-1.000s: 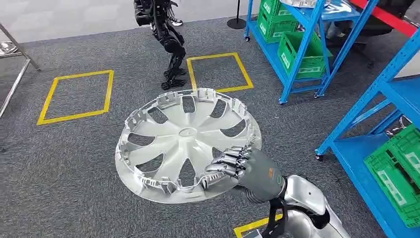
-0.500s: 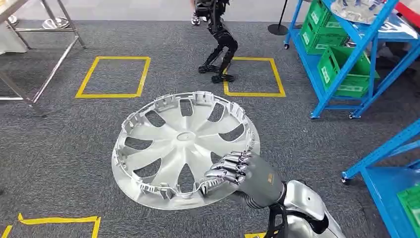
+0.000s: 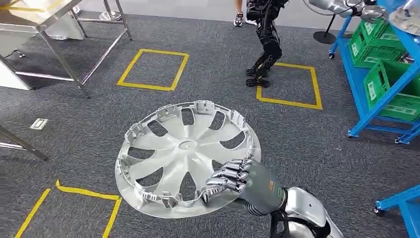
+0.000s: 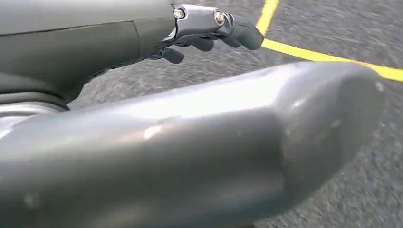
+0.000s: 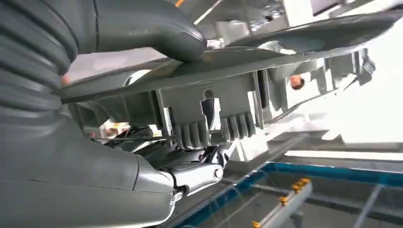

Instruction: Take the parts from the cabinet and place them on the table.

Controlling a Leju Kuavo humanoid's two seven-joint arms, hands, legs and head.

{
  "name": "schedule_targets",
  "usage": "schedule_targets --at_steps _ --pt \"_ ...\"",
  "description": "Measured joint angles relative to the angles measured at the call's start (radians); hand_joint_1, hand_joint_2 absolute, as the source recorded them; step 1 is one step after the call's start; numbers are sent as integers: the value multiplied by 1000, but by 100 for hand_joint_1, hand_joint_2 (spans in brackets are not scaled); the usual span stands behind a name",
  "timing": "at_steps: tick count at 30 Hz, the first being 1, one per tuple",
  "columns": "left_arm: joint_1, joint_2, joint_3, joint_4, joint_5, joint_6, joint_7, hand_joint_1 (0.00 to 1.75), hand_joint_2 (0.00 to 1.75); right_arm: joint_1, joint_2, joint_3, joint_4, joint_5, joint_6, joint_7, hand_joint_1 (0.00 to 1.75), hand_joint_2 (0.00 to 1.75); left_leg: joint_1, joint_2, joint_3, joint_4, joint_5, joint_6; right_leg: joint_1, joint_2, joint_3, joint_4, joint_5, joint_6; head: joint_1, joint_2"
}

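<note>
A silver wheel cover (image 3: 183, 148) with several spoke openings hangs level over the grey carpet in the head view. My right hand (image 3: 242, 181) grips its near right rim, fingers curled over the edge. In the right wrist view the thumb lies on the cover's rim (image 5: 266, 52) and the silver fingers (image 5: 195, 173) close under its clips. The steel table (image 3: 29, 15) stands at the far left. My left hand (image 4: 157, 142) hangs above the carpet holding nothing, its fingers (image 4: 214, 26) stretched out.
Blue shelving (image 3: 369, 106) with green crates (image 3: 391, 84) lines the right side. Another robot's dark legs (image 3: 265, 44) stand by a yellow taped square (image 3: 289, 84); a person's shoe (image 3: 238, 19) is behind. More yellow squares (image 3: 151, 69) mark the carpet.
The camera has turned left: shelving slid toward the right edge and the steel table came into view. The wheel cover stays in my right hand's grip.
</note>
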Motion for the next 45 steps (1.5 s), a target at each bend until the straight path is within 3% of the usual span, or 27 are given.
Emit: schedule_targets --at_steps 2,4,5,7,8,9,14,15,16,18,20,21,23,24,25,28,29,31,32,34,35,36,38,39,40,44,45 --pt "-4 -1 6 0 2 2 11 0 0 -8 0 0 13 -7 -2 -11 175 175 1 52 -65 144 -86 -5 5 -29 -3 0 0 -6 -3 0" --pt "-3 -6 14 0 12 8 19 0 0 -19 1 -1 27 -10 -8 -19 175 175 1 62 -119 276 -134 -8 8 -63 -6 1 0 -7 -3 0" --pt "-1 -7 16 0 13 11 22 0 0 -24 1 -1 33 -10 -8 -23 175 175 1 64 -109 265 -120 -9 8 -77 -6 1 0 -7 -3 0" --pt "2 -7 18 0 6 13 26 0 0 -35 2 0 43 -9 -3 -24 175 175 1 79 -25 124 -51 -6 8 -104 -4 2 -1 -5 -4 0" --pt "1 -7 18 0 1 15 29 0 0 -49 2 0 49 -7 4 -23 175 175 0 108 34 21 -14 -3 9 -116 -2 4 -3 -1 -4 0" --pt "-2 -8 18 0 -2 16 29 0 0 -62 2 0 54 -7 8 -22 175 175 -6 155 63 -42 -13 6 15 -125 -2 6 -7 4 -5 0" --pt "-1 -9 18 1 -34 20 41 0 0 -108 4 3 71 -11 22 -16 175 175 -3 93 65 -52 10 40 13 -165 6 6 -14 35 -3 0" --pt "-2 -6 18 1 -40 24 40 0 0 -117 4 3 76 -13 27 -12 175 175 -1 82 66 -57 13 44 6 -100 2 31 -32 43 0 0" --pt "-6 -5 18 0 -40 26 38 0 0 -119 4 3 79 -17 29 -9 175 175 1 71 63 -57 17 49 2 -55 -27 92 -69 47 2 0" --pt "-8 -9 18 -1 -43 29 33 0 0 -118 4 4 86 -18 30 -5 175 175 1 43 58 -55 19 52 -1 -25 -109 254 -137 53 6 0" --pt "-6 -10 18 0 -45 32 40 0 0 -119 5 5 91 -18 34 -3 175 175 1 13 55 -49 19 51 0 -22 -148 316 -135 54 6 0" --pt "-5 -10 18 0 -45 33 47 0 0 -119 5 5 93 -18 36 -2 175 175 2 -3 54 -46 19 51 -2 -20 -131 272 -96 52 7 0" --pt "-6 -10 18 0 -45 34 54 0 0 -122 5 5 94 -17 41 1 175 175 2 -33 54 -41 19 47 -6 6 -50 97 -3 47 8 0" --pt "-7 -12 18 0 -46 33 57 0 0 -126 5 5 94 -17 42 2 175 175 5 -44 51 -39 19 43 -10 60 -18 22 6 42 8 0" --pt "-9 -12 18 0 -48 33 61 0 0 -126 5 5 94 -16 42 4 175 175 -1 -54 44 -36 20 33 -8 85 -16 14 -1 44 7 0" --pt "-4 -12 16 0 -61 29 84 0 0 -122 6 5 93 -6 36 22 175 175 11 -88 34 -50 34 9 2 46 -18 13 7 28 8 0" --pt "-2 -8 15 1 -57 29 89 0 0 -117 8 5 92 -4 31 21 175 175 7 -98 28 -50 34 1 -8 27 -14 0 14 18 8 0" --pt "-1 -8 15 1 -45 29 89 0 0 -97 8 6 90 -5 17 12 175 175 1 14 0 15 -14 5 -6 -3 -11 -8 17 0 -2 0" --pt "-2 -7 15 1 -42 25 88 0 0 -84 8 6 90 -5 11 9 175 175 2 44 -32 85 -55 1 -3 -19 -12 -8 16 -2 -6 0" --pt "-1 -6 15 1 -42 18 81 0 0 -64 8 6 90 0 -2 5 175 175 4 62 -98 238 -122 -5 1 -55 -13 -7 15 -3 -6 0" --pt "1 -6 15 1 -41 12 75 0 0 -56 8 6 92 8 -9 6 175 175 5 64 -104 258 -121 -7 1 -71 -14 -7 15 -3 -6 0" --pt "4 -5 15 1 -41 6 67 0 0 -44 8 6 92 18 -16 6 175 175 6 67 -84 230 -99 -9 1 -84 -13 -7 14 -2 -6 0" --pt "6 -1 15 1 -41 -10 53 0 0 -17 8 6 92 31 -29 10 175 175 7 90 14 66 -24 -9 0 -110 -10 -4 10 4 -6 0" --pt "5 0 15 1 -41 -13 50 0 0 -9 8 6 92 34 -35 12 175 175 6 136 67 -25 -1 -7 1 -121 -8 1 6 10 -6 0" --pt "1 0 15 0 -42 -19 48 0 0 0 8 6 91 36 -42 15 175 175 -2 157 76 -37 -14 6 11 -130 -9 4 2 17 -7 0" --pt "-2 1 15 -1 -55 -21 47 0 0 27 3 6 71 45 -66 17 175 175 -2 109 64 -43 -5 33 8 -167 3 1 0 40 -6 0" --pt "-1 2 15 -1 -56 -21 47 0 0 31 -1 6 63 45 -69 18 175 175 5 96 72 -49 0 40 -1 -132 5 11 -10 50 -2 0"
